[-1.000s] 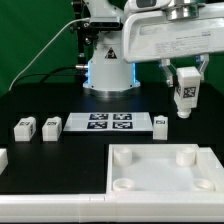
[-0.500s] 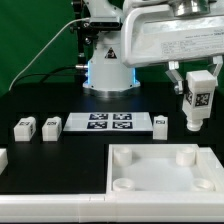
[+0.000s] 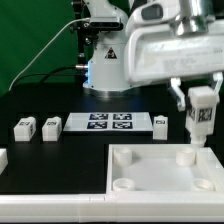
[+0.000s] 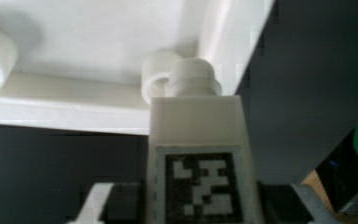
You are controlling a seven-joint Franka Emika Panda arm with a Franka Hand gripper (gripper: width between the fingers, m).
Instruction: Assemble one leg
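We see a big black desk point(image 3: 55, 165). On it, down below the gripper, lies a large white board point(image 3: 150, 172) with round sockets. The marker board point(image 3: 108, 122) lies flat, off to the gripper's side toward the exterior view's left.

The gripper point(image 3: 200, 100) is closed on the leg point(image 3: 201, 116) and holds it in the air. The leg stands upright, with its long side pointing straight down. Just under its bottom end is a corner socket point(image 3: 186, 155). In the wrist view the leg point(image 4: 197, 140) lines up close to that socket point(image 4: 179, 75), but we think they are not touching yet.

A spare leg point(image 3: 160, 122) rests near the gripper. Two far legs point(image 3: 51, 125) rest well apart from it.

Since a second ago, the gripper and leg have gone lower and more toward the exterior view's right, nearer the socket.
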